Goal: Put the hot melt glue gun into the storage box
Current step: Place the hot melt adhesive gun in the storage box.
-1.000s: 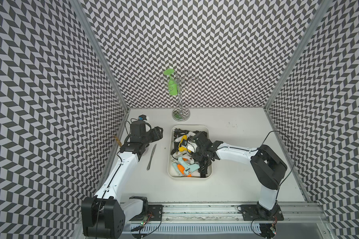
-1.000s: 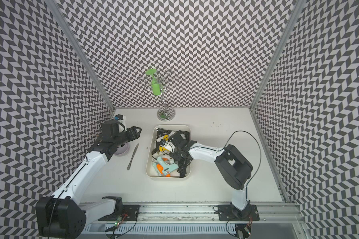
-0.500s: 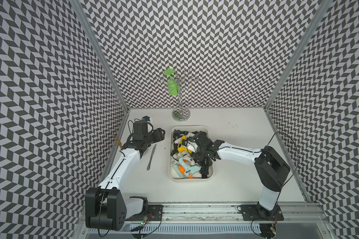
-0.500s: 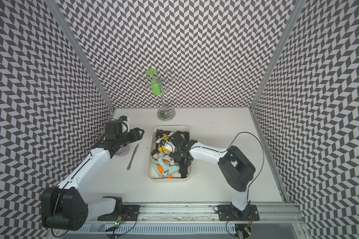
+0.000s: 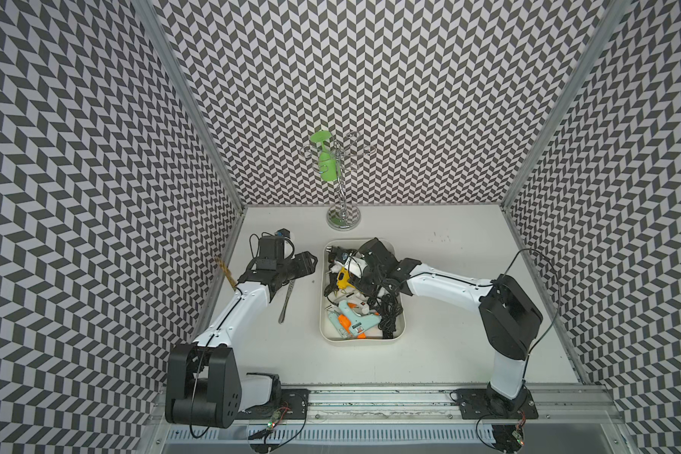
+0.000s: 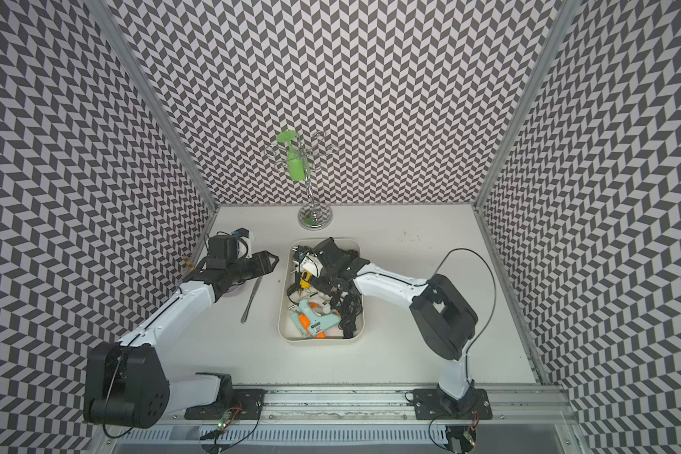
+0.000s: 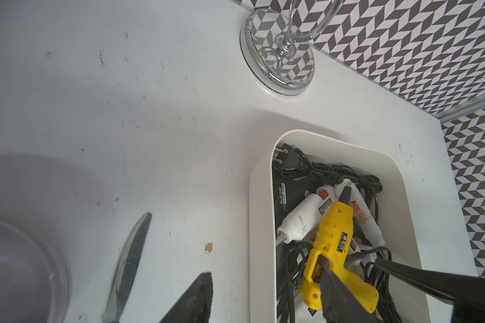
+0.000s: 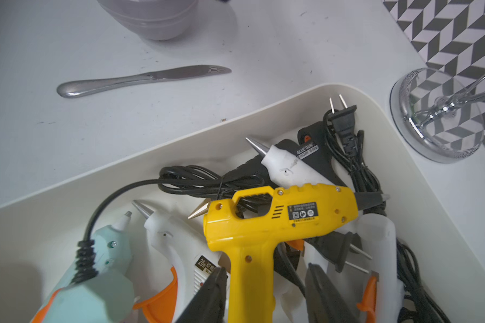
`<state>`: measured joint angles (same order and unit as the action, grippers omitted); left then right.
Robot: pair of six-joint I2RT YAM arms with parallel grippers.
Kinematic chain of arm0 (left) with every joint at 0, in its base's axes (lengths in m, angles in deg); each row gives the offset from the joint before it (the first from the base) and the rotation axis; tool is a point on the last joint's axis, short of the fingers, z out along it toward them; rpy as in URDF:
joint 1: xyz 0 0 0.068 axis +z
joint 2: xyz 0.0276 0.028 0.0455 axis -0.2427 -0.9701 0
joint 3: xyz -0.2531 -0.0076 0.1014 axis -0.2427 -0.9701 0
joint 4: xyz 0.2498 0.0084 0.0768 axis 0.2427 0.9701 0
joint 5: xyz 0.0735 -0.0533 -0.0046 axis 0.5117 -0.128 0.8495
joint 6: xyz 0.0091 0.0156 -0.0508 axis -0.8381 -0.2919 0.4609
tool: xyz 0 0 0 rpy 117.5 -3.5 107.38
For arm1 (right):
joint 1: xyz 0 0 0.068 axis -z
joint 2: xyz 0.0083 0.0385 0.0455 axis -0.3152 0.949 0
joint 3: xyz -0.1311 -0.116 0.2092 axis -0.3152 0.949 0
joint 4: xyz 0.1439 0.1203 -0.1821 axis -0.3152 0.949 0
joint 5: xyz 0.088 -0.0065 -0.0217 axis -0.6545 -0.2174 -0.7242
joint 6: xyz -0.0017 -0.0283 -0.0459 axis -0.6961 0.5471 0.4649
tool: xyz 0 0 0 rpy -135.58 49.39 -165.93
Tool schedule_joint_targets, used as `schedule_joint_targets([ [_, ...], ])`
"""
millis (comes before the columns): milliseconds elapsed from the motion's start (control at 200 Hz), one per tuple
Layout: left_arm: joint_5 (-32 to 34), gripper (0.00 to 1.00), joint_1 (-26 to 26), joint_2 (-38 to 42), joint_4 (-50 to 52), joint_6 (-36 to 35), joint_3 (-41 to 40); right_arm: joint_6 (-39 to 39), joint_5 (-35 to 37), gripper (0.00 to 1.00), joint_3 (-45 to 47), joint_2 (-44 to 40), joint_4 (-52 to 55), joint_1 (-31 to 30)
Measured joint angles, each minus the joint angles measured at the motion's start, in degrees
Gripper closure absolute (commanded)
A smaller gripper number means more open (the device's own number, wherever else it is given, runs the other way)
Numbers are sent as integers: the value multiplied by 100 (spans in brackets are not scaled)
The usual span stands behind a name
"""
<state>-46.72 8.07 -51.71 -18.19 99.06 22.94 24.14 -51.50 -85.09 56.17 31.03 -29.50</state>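
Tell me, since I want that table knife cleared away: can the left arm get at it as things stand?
Probably yes. The left gripper hangs open and empty right by the knife, which lies uncovered on the table beside the storage box.

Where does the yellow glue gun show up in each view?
Top view: yellow glue gun in the storage box's far half.
Top view: the gun, same place.
Left wrist: gun in the box, lying across white guns.
Right wrist: gun, handle between the right gripper's fingers.
Shared landmark: chrome stand base beyond the box.
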Motion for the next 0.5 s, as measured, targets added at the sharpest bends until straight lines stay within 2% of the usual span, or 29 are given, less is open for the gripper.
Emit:
schedule_joint_targets([
  [90, -22, 35, -85, 0, -7, -2, 0, -133, -61, 56, 0, 142, -2, 4],
  [170, -17, 35, -214, -9, -7, -7, 0, -264, -232, 64, -26, 297, 15, 13],
  [240, -17, 35, -332, -50, -9, -7, 0, -398, -409, 77, -116, 409, -4, 44],
  [325, -24, 35, -409, -125, -7, -9, 0, -555, -699, 85, -160, 426, -26, 118],
  [446, -17, 35, -413, -179, -7, -26, -9, -737, -962, 84, -122, 444, -94, 129],
  [501, -11, 35, -411, -179, -9, -35, -11, -813, -1062, 74, -63, 444, -105, 125],
])
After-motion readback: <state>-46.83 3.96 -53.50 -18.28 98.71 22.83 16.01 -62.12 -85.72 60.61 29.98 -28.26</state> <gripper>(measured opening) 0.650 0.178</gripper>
